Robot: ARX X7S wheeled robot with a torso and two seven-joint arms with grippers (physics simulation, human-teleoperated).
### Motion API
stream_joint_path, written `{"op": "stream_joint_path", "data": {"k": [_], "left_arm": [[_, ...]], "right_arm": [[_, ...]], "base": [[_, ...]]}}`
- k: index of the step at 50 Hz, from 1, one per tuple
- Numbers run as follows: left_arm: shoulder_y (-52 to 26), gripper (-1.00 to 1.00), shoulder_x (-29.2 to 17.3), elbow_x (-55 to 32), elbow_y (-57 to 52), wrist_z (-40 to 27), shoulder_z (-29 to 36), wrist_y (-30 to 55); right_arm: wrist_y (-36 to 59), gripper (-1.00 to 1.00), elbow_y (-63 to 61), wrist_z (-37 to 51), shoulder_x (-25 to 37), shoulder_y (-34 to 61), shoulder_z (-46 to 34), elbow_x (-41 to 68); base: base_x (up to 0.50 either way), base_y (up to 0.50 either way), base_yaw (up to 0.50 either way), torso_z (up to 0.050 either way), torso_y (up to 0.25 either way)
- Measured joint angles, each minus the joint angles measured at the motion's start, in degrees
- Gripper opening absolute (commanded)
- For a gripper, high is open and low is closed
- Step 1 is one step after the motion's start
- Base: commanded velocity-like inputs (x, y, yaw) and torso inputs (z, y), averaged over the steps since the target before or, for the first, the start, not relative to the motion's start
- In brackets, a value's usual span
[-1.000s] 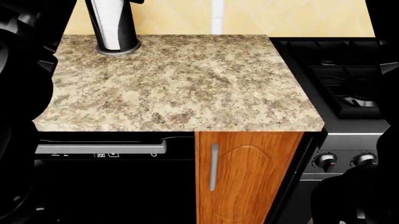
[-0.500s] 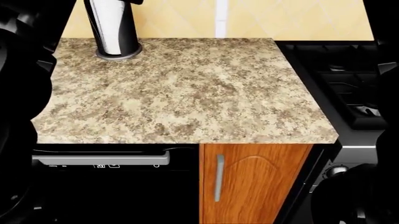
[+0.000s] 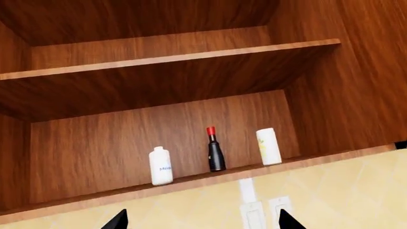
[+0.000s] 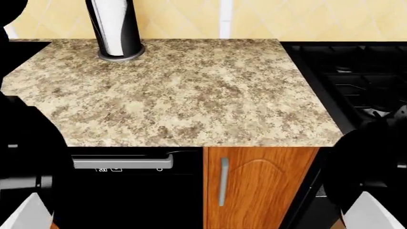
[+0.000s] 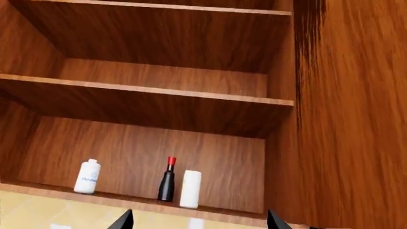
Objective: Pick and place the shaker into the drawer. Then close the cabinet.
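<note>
Both grippers, left (image 3: pixel 202 220) and right (image 5: pixel 198 218), hang with fingers apart, holding nothing, below the shelf (image 3: pixel 190 183) (white shaker (image 3: pixel 269 146) beside a dark bottle (image 3: pixel 216 150)).

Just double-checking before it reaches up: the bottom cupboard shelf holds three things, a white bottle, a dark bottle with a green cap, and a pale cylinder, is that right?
Not quite. The dark bottle has a red cap, not green, as the left wrist view shows. The white bottle and pale cylinder flank it on the bottom shelf.
</note>
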State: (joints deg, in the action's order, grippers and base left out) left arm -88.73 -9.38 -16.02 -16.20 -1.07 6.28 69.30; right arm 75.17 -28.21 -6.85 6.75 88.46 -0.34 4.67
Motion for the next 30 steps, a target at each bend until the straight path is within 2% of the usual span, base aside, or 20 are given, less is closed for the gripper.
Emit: {"op": "stream_joint_path", "data": {"k": [17, 30], "left_arm": [[-17.77, 1.00, 2.87, 2.95, 31.13, 2.01, 3.58, -10.63], [-35.41, 1.00, 6.92, 5.00, 67.83, 4.86, 5.98, -25.76]], "right_arm": [[-11.36, 1.00, 22.99, -0.05, -0.15, 12.54, -1.34, -0.40], [-24.88, 1.00, 52.10, -0.53, -0.32, 27.48, -4.87, -2.20]], "base": [[0.00, 0.00, 0.00, 0.000, 0.000], [0.00, 0.00, 0.00, 0.000, 0.000]]}}
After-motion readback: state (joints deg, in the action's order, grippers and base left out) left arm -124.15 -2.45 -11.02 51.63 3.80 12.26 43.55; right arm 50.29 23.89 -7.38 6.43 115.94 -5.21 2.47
